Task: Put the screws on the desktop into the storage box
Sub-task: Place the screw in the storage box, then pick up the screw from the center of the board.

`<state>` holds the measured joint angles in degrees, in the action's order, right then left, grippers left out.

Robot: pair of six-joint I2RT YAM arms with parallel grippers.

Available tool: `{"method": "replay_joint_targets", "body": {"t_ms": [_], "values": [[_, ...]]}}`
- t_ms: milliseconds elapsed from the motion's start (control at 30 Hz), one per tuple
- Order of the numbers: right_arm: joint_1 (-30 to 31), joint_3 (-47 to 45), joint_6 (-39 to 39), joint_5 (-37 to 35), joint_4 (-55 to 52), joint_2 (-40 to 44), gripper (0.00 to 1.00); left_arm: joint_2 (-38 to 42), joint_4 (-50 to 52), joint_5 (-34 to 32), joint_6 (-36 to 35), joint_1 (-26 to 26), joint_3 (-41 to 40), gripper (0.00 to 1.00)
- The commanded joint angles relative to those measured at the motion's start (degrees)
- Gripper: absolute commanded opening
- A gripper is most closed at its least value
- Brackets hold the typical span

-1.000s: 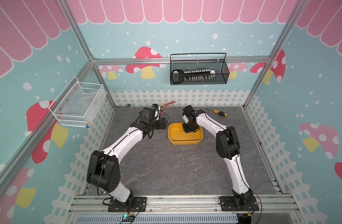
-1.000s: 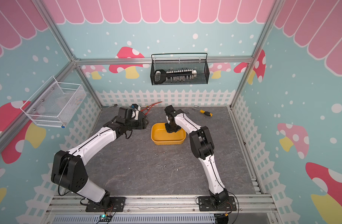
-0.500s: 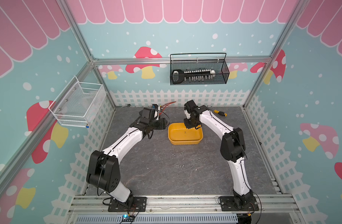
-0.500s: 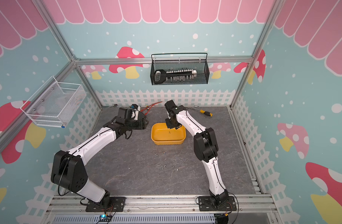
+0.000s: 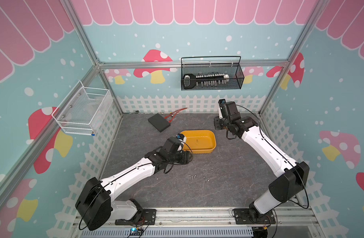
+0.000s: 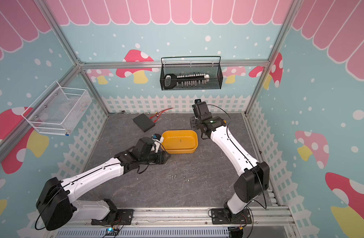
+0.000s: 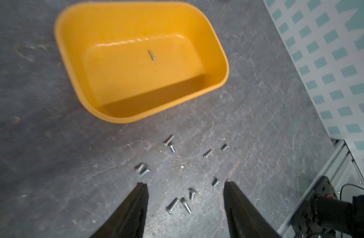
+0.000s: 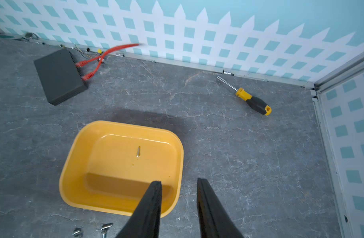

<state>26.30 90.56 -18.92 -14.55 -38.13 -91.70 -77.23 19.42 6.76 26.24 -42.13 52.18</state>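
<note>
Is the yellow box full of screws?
No, the storage box holds just one screw; the other screws lie on the desktop.

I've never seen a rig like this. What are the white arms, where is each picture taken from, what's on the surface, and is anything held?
Two white robot arms reach over a grey desktop, each ending in a two-fingered gripper. The two wide pictures come from two cameras overhead; the two close-ups come from cameras on the arms' wrists. On the desktop lie a yellow storage box with one screw inside, loose screws beside it, a screwdriver and a flat black box. The left gripper hovers open over the loose screws; the right gripper is open near the storage box. Neither holds anything.
</note>
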Motion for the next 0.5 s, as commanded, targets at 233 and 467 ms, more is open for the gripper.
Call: {"method": "replay_joint_targets", "body": {"t_ms": [233, 467], "values": [[-2.95, -15.27, -0.6, 1.79, 1.56, 8.79, 0.35, -13.3, -3.72, 0.79, 5.35, -7.42, 2.28, 0.58], [-6.27, -20.35, 0.35, 2.67, 1.65, 13.22, 0.35, -19.38, -3.78, 1.59, 1.77, -10.54, 5.68, 0.51]]}}
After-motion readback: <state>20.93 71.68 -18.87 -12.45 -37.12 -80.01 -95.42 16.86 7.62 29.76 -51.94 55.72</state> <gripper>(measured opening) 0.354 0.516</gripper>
